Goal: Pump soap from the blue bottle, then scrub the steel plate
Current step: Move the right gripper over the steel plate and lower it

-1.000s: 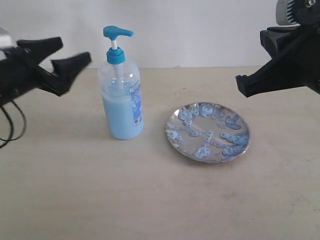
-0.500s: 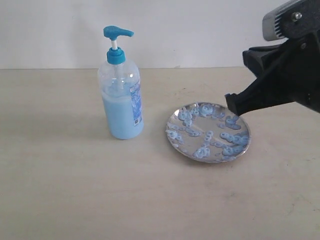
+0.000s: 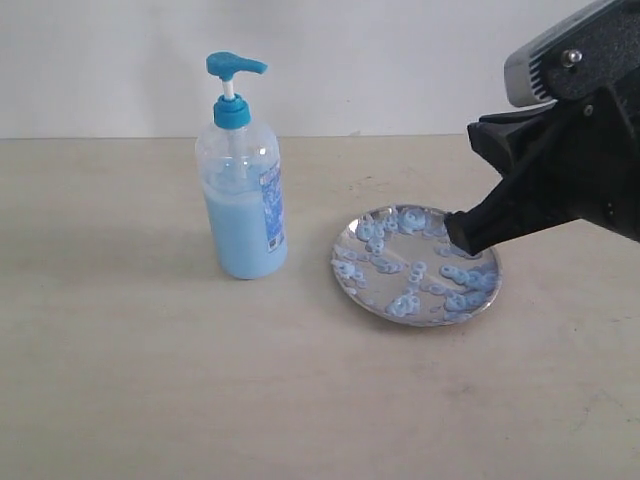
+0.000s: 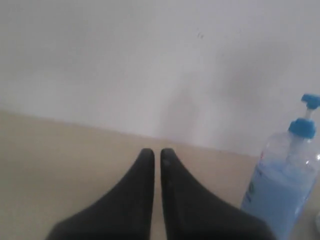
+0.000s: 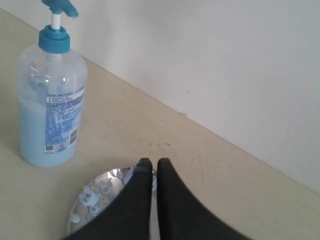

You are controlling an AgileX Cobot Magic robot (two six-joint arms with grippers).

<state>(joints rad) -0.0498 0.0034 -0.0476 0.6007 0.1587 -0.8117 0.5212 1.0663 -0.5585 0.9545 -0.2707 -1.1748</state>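
Over the steel plate edge, right hand sits pinched narrow, empty; label on blue bottle illegible.

A plain white wall backs a pale beige tabletop.

Looks along the left gripper, black fingers drawn nearly together with only a thin slit between the tips. Points across the tan table toward the white wall. Catches the blue bottle upright off to one side, partly cut off, pale soap in its lower body, bright blue pump head on top.
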